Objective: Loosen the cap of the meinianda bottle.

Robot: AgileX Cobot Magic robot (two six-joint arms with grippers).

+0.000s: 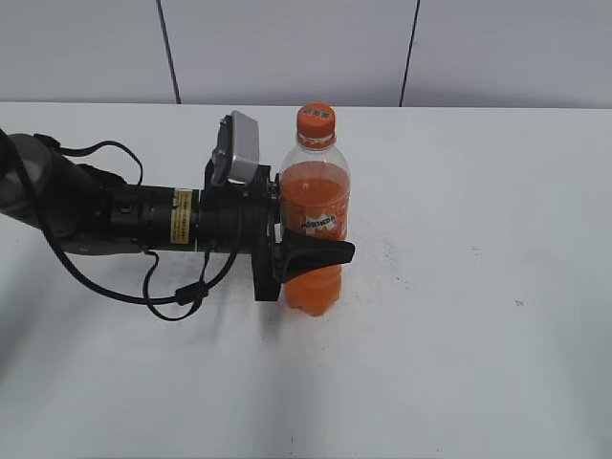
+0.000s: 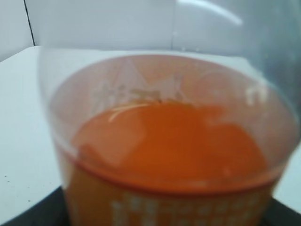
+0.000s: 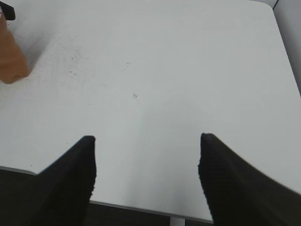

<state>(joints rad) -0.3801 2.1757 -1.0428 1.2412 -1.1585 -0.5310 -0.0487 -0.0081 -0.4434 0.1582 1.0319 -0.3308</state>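
Meinianda bottle (image 1: 316, 225) of orange drink, capped

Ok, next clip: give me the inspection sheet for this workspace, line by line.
Surface: white table, faint specks and scuffs.
Job's things: meinianda bottle upright, partly full of orange drink; cap on.
Clutter: nothing seen.
End effectors: left end effector closed around the bottle's lower body, below the label; right end effector open, empty, over the table edge away from the bottle.
Cables: black cable looping beside the left arm onto the table.
Surroundings: pale panelled wall behind.
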